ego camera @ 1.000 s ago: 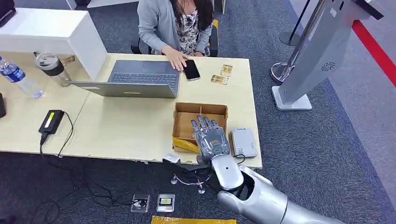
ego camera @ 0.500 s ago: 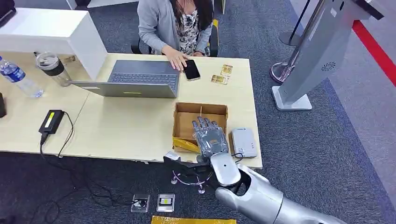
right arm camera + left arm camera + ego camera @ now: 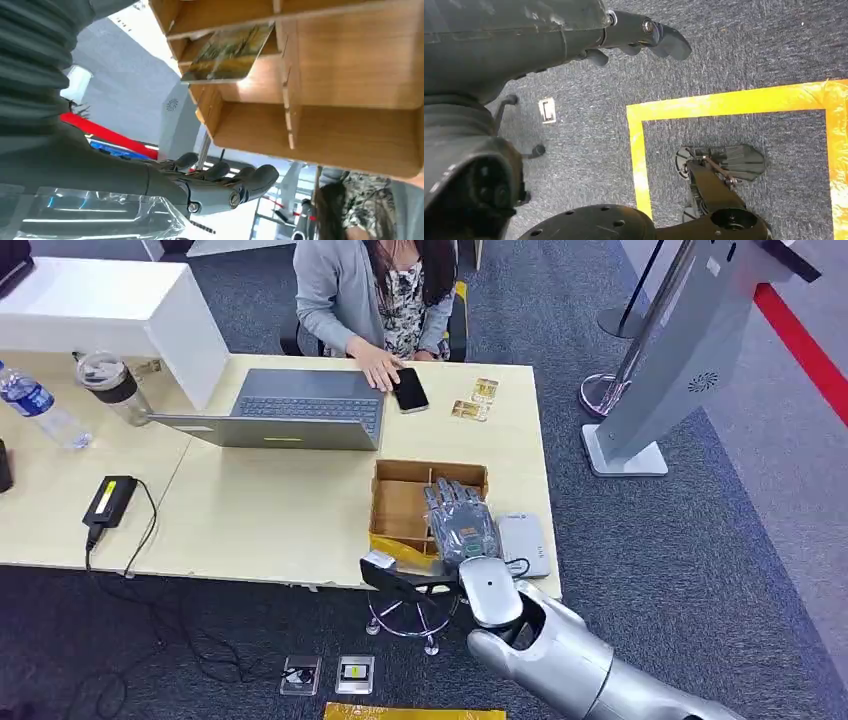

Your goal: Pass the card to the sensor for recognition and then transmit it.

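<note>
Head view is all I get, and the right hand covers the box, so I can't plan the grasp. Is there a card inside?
Observer: Yes. The right wrist view shows one card lying at a tilt in a compartment of the wooden box.
Operator: Is the hand touching it?
Observer: No. The right hand has its fingers stretched out with nothing in them.
</note>
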Motion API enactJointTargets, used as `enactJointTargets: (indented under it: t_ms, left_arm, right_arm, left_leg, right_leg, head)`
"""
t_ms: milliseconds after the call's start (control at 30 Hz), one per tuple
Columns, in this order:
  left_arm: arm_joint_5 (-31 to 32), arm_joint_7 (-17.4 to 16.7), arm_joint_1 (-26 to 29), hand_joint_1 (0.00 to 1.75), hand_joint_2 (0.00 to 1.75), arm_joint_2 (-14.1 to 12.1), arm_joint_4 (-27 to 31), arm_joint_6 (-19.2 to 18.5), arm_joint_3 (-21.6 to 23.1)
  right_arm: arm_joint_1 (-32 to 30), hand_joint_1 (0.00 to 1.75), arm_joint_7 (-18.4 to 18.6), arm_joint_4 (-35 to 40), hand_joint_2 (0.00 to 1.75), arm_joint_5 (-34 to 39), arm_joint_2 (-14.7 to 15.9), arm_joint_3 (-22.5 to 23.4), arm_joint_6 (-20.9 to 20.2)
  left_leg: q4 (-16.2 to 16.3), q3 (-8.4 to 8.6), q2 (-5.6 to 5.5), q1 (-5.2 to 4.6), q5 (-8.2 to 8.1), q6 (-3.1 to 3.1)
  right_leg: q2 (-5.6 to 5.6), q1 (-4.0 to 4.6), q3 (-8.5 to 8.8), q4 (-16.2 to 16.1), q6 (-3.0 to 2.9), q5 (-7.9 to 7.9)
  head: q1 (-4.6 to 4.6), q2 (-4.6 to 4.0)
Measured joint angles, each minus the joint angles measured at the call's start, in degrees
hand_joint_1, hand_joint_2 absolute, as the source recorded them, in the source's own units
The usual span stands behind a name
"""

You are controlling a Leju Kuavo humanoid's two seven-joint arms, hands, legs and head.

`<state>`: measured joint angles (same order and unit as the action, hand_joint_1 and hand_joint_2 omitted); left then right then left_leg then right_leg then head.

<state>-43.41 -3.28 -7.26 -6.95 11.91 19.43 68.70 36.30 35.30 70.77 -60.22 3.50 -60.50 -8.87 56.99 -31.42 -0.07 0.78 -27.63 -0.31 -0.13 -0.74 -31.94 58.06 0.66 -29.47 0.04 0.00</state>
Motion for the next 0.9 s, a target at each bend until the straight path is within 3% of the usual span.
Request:
enactJointTargets:
  t_ms: [267, 900]
  left_arm:
    - [0.20, 0.00, 0.00, 0.00, 0.00, 0.00, 0.00, 0.00, 0.00]
    - [0.37, 0.00, -0.01, 0.00, 0.00, 0.00, 0.00, 0.04, 0.00]
  right_arm:
    - [-0.73, 0.00, 0.00, 0.83, 1.75, -0.74, 0.15, 2.29, -0.53]
    - [-1.36, 0.00, 0.00, 0.79, 1.75, 0.48, -0.07, 2.21, -0.22]
  left_leg:
    - [0.00, 0.01, 0.00, 0.00, 0.00, 0.00]
    - [0.00, 0.00, 0.00, 0.00, 0.00, 0.00]
  right_leg:
    - [0.00, 0.00, 0.00, 0.00, 0.00, 0.00]
    - [0.00, 0.00, 0.01, 0.00, 0.00, 0.00]
  head:
    - [-0.02, 0.00]
    - [0.00, 0.00]
